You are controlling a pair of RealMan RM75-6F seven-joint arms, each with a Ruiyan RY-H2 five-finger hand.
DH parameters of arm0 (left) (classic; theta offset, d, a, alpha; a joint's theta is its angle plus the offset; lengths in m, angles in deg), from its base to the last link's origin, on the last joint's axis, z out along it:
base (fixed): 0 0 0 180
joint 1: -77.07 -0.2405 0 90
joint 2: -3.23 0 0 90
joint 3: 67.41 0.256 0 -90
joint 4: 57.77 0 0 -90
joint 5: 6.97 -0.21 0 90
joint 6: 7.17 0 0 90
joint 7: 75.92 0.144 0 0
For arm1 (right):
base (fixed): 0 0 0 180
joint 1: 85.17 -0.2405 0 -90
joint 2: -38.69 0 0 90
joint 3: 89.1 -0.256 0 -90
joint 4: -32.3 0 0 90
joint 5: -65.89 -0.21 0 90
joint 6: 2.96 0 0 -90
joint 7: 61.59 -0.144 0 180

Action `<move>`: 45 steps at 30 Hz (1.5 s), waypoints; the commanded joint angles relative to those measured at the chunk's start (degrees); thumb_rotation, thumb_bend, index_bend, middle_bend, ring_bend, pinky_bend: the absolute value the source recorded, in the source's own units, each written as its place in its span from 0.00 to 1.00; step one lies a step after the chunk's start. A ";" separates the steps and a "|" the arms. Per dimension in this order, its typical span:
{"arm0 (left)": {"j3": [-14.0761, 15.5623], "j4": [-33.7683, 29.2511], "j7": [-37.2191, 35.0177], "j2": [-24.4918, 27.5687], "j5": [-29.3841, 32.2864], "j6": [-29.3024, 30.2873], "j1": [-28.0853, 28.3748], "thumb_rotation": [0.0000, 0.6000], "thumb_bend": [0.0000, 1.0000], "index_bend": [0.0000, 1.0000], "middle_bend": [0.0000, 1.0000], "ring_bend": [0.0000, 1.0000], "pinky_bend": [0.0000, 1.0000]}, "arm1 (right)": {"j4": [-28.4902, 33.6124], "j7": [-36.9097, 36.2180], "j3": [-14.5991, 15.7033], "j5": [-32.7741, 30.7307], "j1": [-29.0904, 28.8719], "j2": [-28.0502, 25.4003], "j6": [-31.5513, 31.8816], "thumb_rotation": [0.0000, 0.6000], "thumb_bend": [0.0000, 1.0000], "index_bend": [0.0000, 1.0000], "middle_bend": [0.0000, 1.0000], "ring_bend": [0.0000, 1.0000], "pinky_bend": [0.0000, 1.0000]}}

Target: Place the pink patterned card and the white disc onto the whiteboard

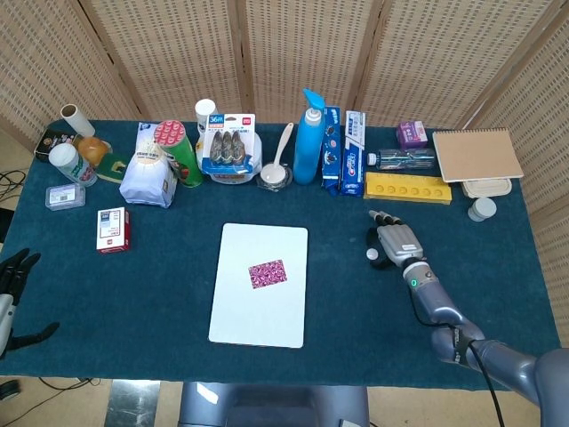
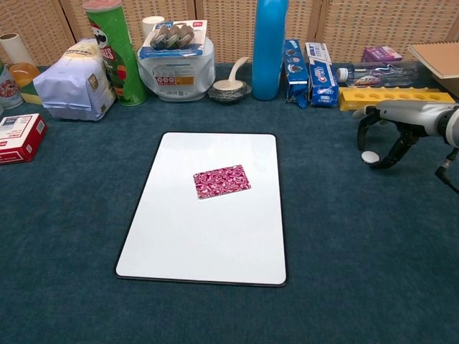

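Note:
The whiteboard (image 1: 258, 307) (image 2: 208, 229) lies flat in the middle of the blue cloth. The pink patterned card (image 1: 268, 273) (image 2: 221, 180) rests on its upper half. The small white disc (image 1: 372, 254) (image 2: 369, 156) lies on the cloth to the right of the board. My right hand (image 1: 397, 242) (image 2: 401, 122) arches over the disc, with the fingers (image 2: 362, 125) on one side and the thumb on the other; no firm pinch shows. My left hand (image 1: 13, 283) hangs off the table's left edge with its fingers spread and nothing in it.
Along the back stand a yellow tray (image 1: 407, 188), toothpaste boxes (image 1: 354, 153), a blue bottle (image 1: 308, 138), a bowl with spoon (image 1: 276, 175), a chips can (image 1: 178, 151) and a white bag (image 1: 147, 178). A red-and-white box (image 1: 113, 229) lies at the left.

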 commanded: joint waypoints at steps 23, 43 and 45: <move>0.02 -0.17 0.24 -0.06 0.22 -0.19 0.15 1.00 0.12 0.00 0.00 0.00 0.11 | 0.41 -1.09 -0.81 1.42 0.54 0.22 0.01 1.00 0.36 0.50 0.07 0.02 0.11; 0.35 0.45 -3.54 1.37 -0.99 0.02 -0.11 1.00 0.12 0.00 0.00 0.00 0.11 | 20.95 11.73 -4.87 -5.56 -4.74 2.04 5.18 1.00 0.37 0.50 0.07 0.02 0.12; 0.41 0.58 -4.25 1.67 -1.19 0.03 -0.15 1.00 0.12 0.00 0.00 0.00 0.11 | 21.35 14.66 -5.04 -7.85 -6.07 3.96 5.89 1.00 0.37 0.50 0.07 0.02 0.12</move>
